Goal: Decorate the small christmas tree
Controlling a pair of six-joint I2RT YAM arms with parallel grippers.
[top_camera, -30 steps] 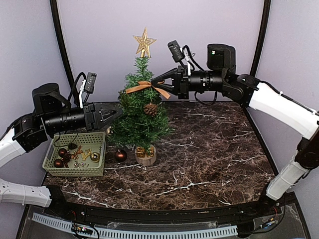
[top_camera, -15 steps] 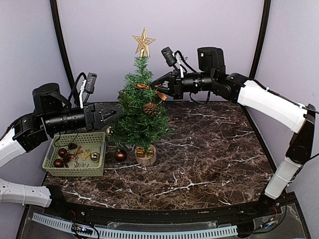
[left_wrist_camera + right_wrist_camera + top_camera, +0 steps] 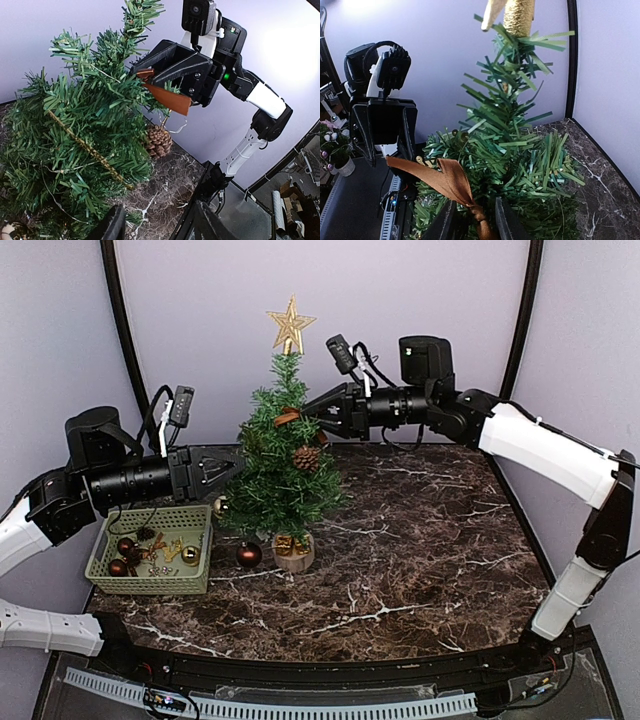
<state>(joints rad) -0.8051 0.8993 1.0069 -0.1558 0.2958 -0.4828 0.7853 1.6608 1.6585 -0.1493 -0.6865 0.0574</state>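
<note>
Small christmas tree (image 3: 283,480) carries a brown ribbon bow (image 3: 447,182) on an upper branch, the knot lying between the slightly parted jaws of the right gripper (image 3: 308,412). Beside the tree the left gripper (image 3: 235,467) hangs spread and empty. The tree stands left of the middle of the bench (image 3: 430,540), near the green basket (image 3: 150,588) at its left edge.

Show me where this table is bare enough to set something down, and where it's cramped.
Bare: the marble table from the small christmas tree rightward to the right arm, and the front strip below the basket. Cramped: the left side, where basket, tree, a red bauble and the left gripper cluster.
</note>
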